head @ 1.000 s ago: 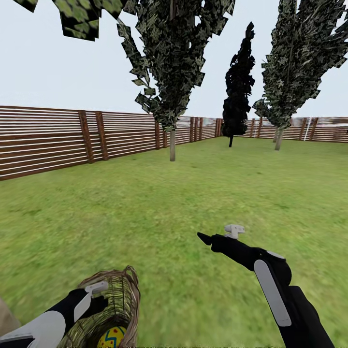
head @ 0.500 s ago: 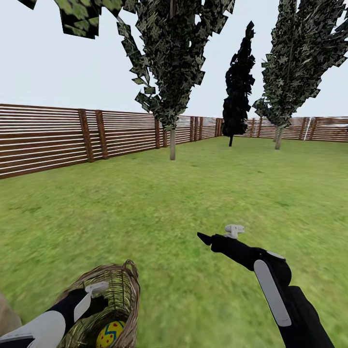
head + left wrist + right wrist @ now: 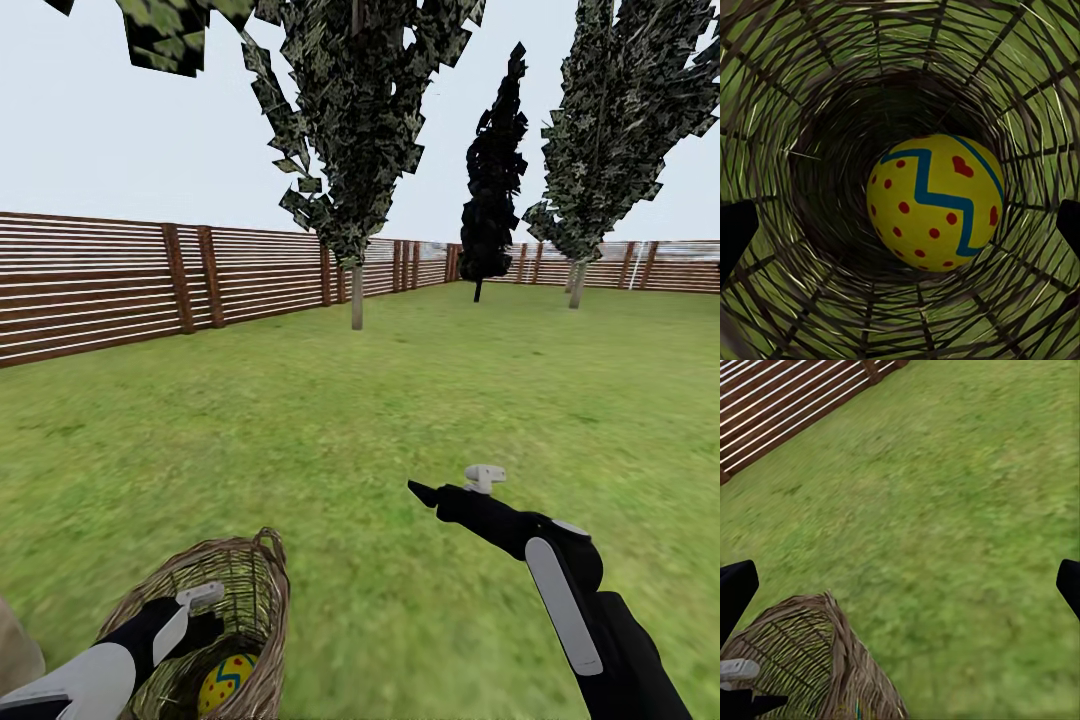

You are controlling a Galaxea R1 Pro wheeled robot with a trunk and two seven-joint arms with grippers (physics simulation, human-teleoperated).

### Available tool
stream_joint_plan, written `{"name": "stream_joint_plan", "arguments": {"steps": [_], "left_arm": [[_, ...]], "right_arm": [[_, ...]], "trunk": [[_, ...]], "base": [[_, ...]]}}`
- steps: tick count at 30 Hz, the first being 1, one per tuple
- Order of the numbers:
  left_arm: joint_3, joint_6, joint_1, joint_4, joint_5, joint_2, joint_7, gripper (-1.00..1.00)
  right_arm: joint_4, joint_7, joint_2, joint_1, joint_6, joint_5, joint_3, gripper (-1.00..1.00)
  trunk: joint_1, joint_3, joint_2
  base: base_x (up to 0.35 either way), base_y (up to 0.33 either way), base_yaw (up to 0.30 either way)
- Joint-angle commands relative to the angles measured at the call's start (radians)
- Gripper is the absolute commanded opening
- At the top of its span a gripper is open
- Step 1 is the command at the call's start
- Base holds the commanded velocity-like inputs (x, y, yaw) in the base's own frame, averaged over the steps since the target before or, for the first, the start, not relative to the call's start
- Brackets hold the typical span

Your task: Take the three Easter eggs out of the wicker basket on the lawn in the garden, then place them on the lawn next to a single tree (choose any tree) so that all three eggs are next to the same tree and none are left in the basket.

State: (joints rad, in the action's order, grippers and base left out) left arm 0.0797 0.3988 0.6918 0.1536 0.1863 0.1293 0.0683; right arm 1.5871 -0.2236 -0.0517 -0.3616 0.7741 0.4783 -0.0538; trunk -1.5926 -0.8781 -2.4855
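The wicker basket stands on the lawn at the lower left of the head view, with its mouth turned toward me. My left gripper reaches into that mouth. In the left wrist view one yellow Easter egg with a blue zigzag and red dots lies at the basket's bottom. The left gripper is open, its dark fingertips far apart and short of the egg. My right gripper hangs open over bare grass, right of the basket.
A brown slatted fence rings the garden. Thin-trunked trees and a black conifer stand far ahead. Blocky green leaves overhang the top left. A grey-tan sliver shows beside the basket; I cannot tell what it is.
The basket now sits a little higher in the head view, with more of its rim and of the egg showing. Both arms keep their places in the picture.
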Motion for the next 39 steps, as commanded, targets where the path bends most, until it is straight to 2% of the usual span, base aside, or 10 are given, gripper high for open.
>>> {"name": "stream_joint_plan", "arguments": {"steps": [1, 3, 19, 23, 29, 39], "left_arm": [[0.008, 0.006, 0.0, 0.002, 0.007, 0.0, 0.005, 1.0], [0.008, 0.006, 0.0, 0.002, 0.007, 0.0, 0.005, 1.0], [0.007, 0.006, 0.0, 0.002, 0.007, 0.0, 0.005, 1.0], [0.007, 0.006, 0.0, 0.003, 0.007, 0.0, 0.005, 1.0], [0.006, 0.006, 0.0, 0.003, 0.007, 0.0, 0.005, 1.0], [0.006, 0.005, 0.0, 0.003, 0.007, 0.0, 0.004, 1.0]], "right_arm": [[0.001, -0.003, 0.0, -0.001, 0.004, -0.003, 0.0, 1.0], [0.001, -0.003, 0.0, -0.001, 0.004, -0.003, -0.001, 1.0], [0.001, -0.003, 0.0, 0.0, 0.004, -0.003, -0.001, 1.0], [0.001, -0.004, 0.0, 0.0, 0.004, -0.003, -0.002, 1.0], [0.001, -0.005, 0.0, -0.001, 0.004, -0.002, -0.002, 1.0], [0.001, -0.005, 0.0, 0.0, 0.004, -0.003, -0.002, 1.0]], "trunk": [[0.0, -0.001, 0.0], [-0.007, -0.007, -0.014], [-0.015, -0.069, -0.018], [-0.015, -0.069, -0.018], [-0.017, -0.092, -0.02], [-0.017, -0.092, -0.02]], "base": [[0.0, 0.0, 0.0], [0.0, 0.0, 0.0], [0.0, 0.0, 0.0], [0.0, 0.0, 0.0], [0.0, 0.0, 0.0], [0.0, 0.0, 0.0]]}}
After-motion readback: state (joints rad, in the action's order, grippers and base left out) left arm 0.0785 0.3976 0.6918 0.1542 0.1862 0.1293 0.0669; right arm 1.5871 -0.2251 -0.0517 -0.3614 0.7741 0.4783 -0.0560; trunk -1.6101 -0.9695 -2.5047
